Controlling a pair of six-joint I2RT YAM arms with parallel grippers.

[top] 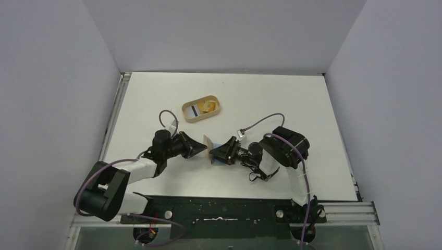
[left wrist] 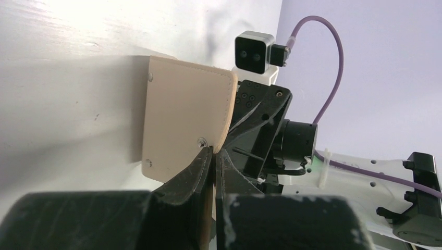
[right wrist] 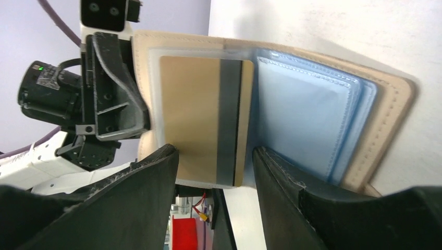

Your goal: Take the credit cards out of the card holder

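The tan card holder [left wrist: 180, 114] stands open on its edge on the table, and my left gripper [left wrist: 215, 153] is shut on one flap's rim. The right wrist view shows its inside: a tan credit card [right wrist: 198, 114] with a grey stripe sits in a clear sleeve. Beside it are light blue sleeves [right wrist: 302, 114], framed by the stitched beige cover [right wrist: 388, 125]. My right gripper [right wrist: 215, 151] is open, one finger on each side of the tan card's lower edge. From above, both grippers [top: 200, 148] [top: 216, 152] meet at the card holder [top: 208, 143] at mid-table.
An oval wooden tray [top: 215, 100] lies behind the grippers, holding a striped card-like piece [top: 194, 110] and a yellow item. The arms' black base rail [top: 224, 211] runs along the near edge. Grey walls enclose the table on three sides.
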